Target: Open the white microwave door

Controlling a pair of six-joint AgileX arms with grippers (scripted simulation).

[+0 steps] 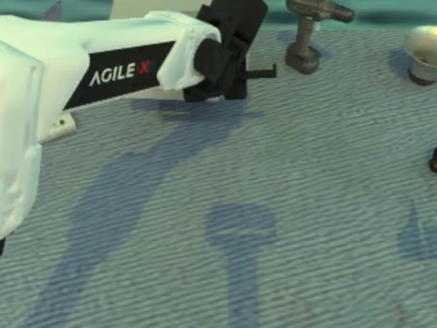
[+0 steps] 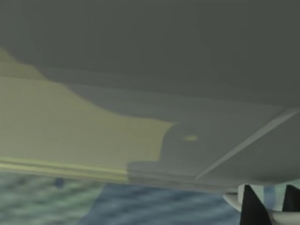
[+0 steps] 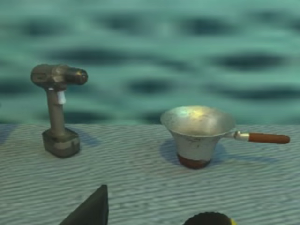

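Left claw (image 1: 263,72) at the white microwave (image 1: 147,8), grip unclear; one drill (image 1: 307,34), one pan (image 1: 423,51).

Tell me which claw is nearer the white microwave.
Left. The left claw sits at the white microwave at the table's far left edge; its wrist view is filled by the oven's body. The right claw is outside the top view, facing a drill and a pan.

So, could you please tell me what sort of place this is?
Probably a simulated tabletop test scene, not a real kitchen: a ribbed blue-grey table holds a power drill, a metal saucepan and a white microwave, before a wavy teal backdrop.
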